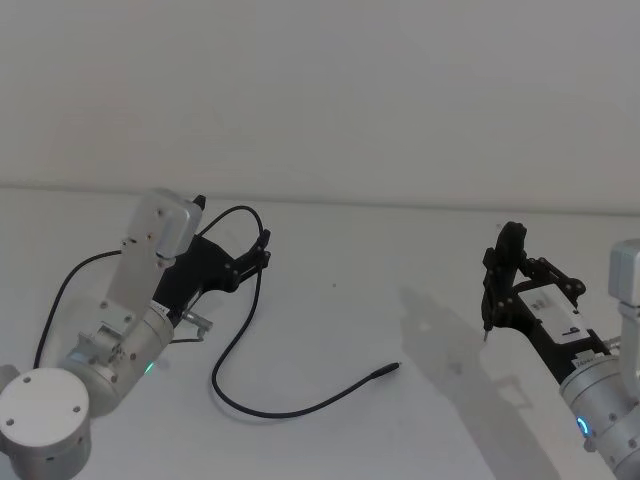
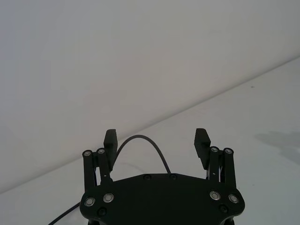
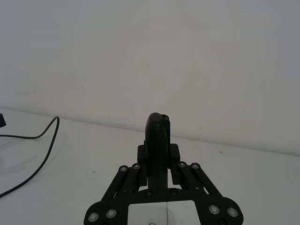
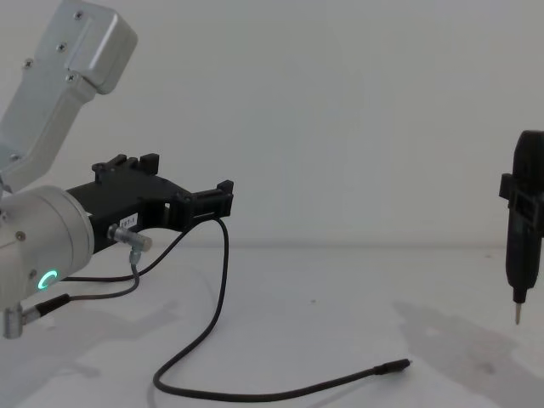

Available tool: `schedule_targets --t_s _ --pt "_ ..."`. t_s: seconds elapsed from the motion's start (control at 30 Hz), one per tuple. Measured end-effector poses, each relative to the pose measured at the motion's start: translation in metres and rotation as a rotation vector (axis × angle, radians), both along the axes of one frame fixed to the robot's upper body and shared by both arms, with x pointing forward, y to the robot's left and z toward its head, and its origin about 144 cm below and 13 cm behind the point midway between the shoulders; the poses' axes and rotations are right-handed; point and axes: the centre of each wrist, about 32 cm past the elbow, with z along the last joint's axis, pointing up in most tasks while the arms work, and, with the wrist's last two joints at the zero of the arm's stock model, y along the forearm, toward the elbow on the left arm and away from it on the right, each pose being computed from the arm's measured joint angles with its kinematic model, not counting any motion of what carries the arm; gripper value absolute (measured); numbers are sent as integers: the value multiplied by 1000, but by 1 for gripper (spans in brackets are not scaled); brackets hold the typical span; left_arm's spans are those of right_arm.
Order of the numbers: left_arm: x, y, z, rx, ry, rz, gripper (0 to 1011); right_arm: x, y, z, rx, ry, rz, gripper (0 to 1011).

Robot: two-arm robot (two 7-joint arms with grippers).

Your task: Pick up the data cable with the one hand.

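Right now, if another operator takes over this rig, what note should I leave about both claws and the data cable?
Left claw: open, raised above the table. The data cable arches up between its fingers in the left wrist view, but it is not clamped.
Right claw: shut on a narrow pin-tipped tool, off to the right and away from the cable.
Cable: the rest lies on the white table, with the plug end pointing right.
Done: the left claw is placed at the cable loop.
Left: close on the cable and lift it.
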Motion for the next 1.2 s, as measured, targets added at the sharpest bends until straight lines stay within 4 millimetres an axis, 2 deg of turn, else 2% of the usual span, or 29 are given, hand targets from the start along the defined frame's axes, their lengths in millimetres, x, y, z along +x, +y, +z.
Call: schedule_targets --t_s 1.2 --pt "0 -1 0 -1 -1 2 1001 0 0 0 0 0 0 268"
